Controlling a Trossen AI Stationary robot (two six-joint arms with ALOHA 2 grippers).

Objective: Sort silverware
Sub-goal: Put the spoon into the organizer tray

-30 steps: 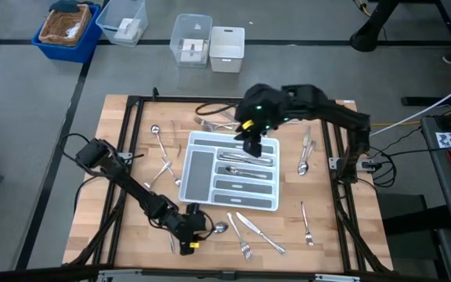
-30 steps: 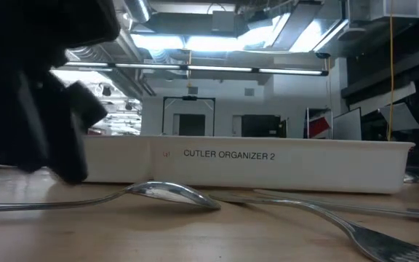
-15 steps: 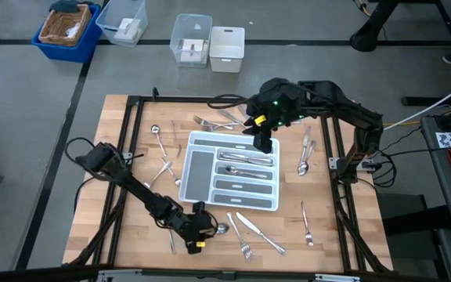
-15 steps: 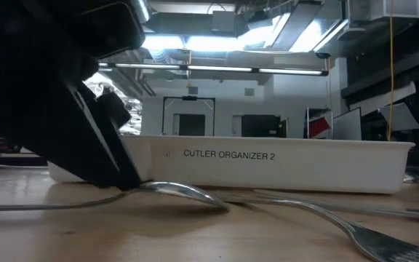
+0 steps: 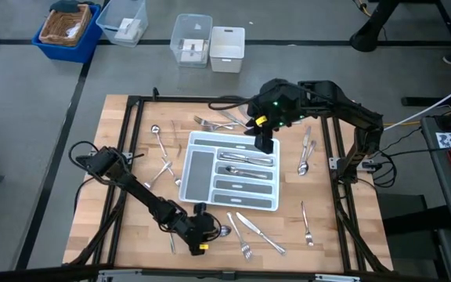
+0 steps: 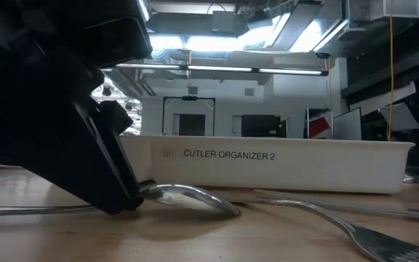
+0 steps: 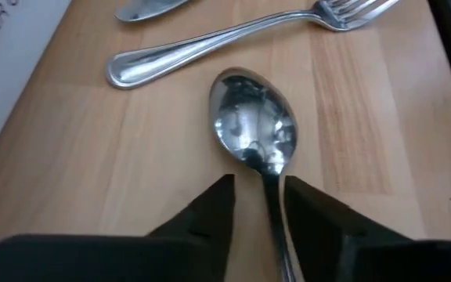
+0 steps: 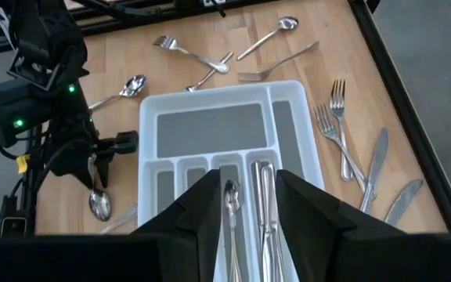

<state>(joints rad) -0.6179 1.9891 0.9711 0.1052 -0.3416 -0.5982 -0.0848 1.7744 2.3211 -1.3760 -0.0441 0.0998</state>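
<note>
The left gripper (image 7: 258, 205) straddles a spoon (image 7: 254, 133) handle, fingers slightly apart, at the tray's (image 5: 266, 204) 7 o'clock. The right gripper (image 8: 245, 196) hovers empty, half-open, over the tray.

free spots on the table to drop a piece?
Bare wood: right front corner past the lone fork, and left front corner behind the left arm. Crowded: front of the tray, where the left gripper straddles a spoon, plus its back and right sides.
</note>
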